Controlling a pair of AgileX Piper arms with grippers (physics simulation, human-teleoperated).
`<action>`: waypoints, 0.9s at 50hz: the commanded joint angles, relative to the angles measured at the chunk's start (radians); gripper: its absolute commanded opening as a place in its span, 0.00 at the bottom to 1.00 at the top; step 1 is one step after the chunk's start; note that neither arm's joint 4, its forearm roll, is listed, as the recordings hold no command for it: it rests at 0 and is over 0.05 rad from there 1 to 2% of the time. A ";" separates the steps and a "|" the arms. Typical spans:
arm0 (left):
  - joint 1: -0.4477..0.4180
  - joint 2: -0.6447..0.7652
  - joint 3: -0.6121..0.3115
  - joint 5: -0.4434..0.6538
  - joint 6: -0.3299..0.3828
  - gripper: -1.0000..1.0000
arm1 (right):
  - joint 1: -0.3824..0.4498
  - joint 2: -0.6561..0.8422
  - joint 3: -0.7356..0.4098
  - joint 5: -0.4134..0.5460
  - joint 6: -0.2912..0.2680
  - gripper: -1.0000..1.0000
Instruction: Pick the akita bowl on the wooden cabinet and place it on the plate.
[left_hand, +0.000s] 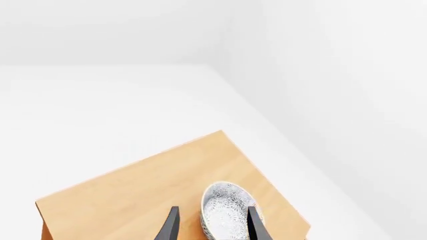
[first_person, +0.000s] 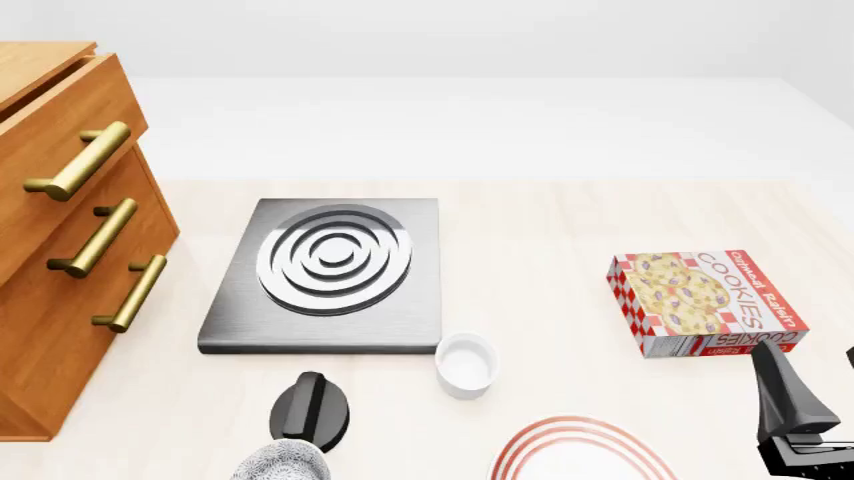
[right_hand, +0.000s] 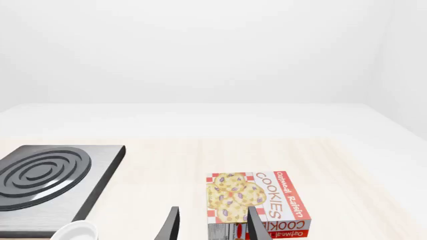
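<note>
The akita bowl (left_hand: 227, 210) stands upright on the flat top of the wooden cabinet (left_hand: 133, 192), near one corner, its mouth facing up; being round, it has no long axis, only a vertical one through its centre. It looks like glazed ceramic, so likely stiff, smooth, breakable and moderately heavy. A pinch across the rim wall seems the safest hold, one finger inside and one outside. The left claw (left_hand: 212, 225) hangs over it with its dark fingers spread apart and nothing held, one finger crossing the bowl's rim. The right claw (right_hand: 210, 225) is likewise spread and empty above the cookie box (right_hand: 257, 202). The plate (first_person: 583, 455) lies on the tabletop (first_person: 534, 240), partly cut off.
</note>
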 joint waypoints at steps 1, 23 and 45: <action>-0.019 0.026 0.007 -0.011 0.004 1.00 | 0.000 0.000 0.000 0.000 0.000 1.00; -0.043 0.063 -0.011 0.002 0.009 1.00 | 0.000 0.000 0.000 0.000 0.000 1.00; -0.033 0.101 -0.024 -0.011 -0.014 1.00 | 0.000 0.000 0.000 0.000 0.000 1.00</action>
